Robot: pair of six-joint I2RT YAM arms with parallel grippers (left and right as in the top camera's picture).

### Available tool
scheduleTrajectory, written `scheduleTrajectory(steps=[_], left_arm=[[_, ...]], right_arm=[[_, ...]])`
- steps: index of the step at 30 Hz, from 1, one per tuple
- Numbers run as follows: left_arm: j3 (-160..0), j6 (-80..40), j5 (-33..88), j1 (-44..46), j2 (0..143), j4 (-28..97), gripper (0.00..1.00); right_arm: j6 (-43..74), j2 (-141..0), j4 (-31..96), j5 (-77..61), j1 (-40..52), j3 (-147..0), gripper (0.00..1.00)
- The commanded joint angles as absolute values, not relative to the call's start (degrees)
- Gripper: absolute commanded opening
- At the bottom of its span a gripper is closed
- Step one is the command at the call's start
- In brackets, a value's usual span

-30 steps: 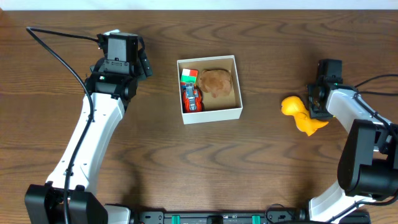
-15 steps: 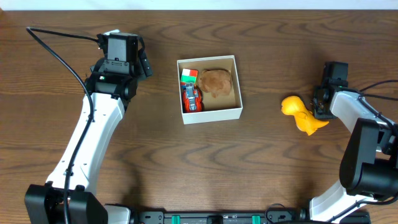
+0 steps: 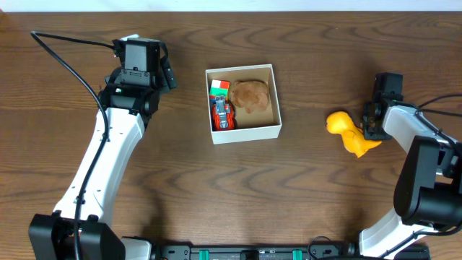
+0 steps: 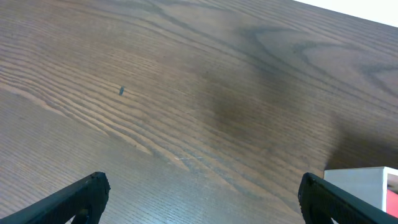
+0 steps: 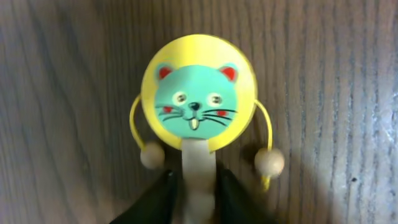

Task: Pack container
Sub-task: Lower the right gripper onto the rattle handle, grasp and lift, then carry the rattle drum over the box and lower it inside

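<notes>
The container (image 3: 242,130) is a white square box at the table's middle, holding a brown lump (image 3: 250,95), a red toy car (image 3: 222,113) and a colour cube (image 3: 219,88). Its corner shows in the left wrist view (image 4: 364,180). My left gripper (image 3: 167,74) (image 4: 202,193) is open and empty, left of the box. My right gripper (image 5: 198,199) (image 3: 375,117) is at the far right, shut on the pale wooden handle of a yellow rattle drum with a teal cat face (image 5: 198,102). The drum lies on the table and is hidden under the gripper in the overhead view.
A yellow-orange toy animal (image 3: 348,133) lies on the table just left of my right gripper. The table's far edge runs along the top of the overhead view. Black cables trail from both arms.
My right gripper has shifted a little to the right, away from the yellow-orange toy animal. The left arm and the box contents have not moved.
</notes>
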State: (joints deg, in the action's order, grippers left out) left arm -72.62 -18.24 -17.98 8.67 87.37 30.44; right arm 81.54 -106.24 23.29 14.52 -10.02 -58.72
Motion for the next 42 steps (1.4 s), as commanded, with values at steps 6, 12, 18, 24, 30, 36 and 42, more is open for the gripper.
scheduleTrajectory(steps=[6,12,18,24,30,36,42], left_arm=[[-73.47,-18.55,-18.09,8.32,87.15,30.61,0.98],[-73.47,-18.55,-18.09,8.32,87.15,30.63,0.98],[-73.47,-18.55,-18.09,8.32,87.15,30.63,0.98],[-73.47,-18.55,-18.09,8.32,87.15,30.63,0.98],[-73.47,-18.55,-18.09,8.32,87.15,30.61,0.98],[-73.47,-18.55,-18.09,8.32,87.15,30.63,0.98],[-73.47,-18.55,-18.09,8.32,87.15,30.63,0.98]], right_arm=[[80.86,-111.46,20.03,12.03,-10.44,-58.26,0.01],[64.18,-110.06,10.79,6.0,-10.28,-59.99,0.01],[47.44,-109.8,9.85,2.57,-9.08,-67.02,0.01],[21.19,-109.8,9.34,-7.57,-5.04,-77.8,0.01],[4.16,-109.73,10.02,-29.91,0.27,-85.23,0.01],[-14.55,-109.73,11.09,-45.36,6.0,-86.26,0.01],[-37.67,-109.73,22.13,-47.35,12.27,-86.24,0.01]])
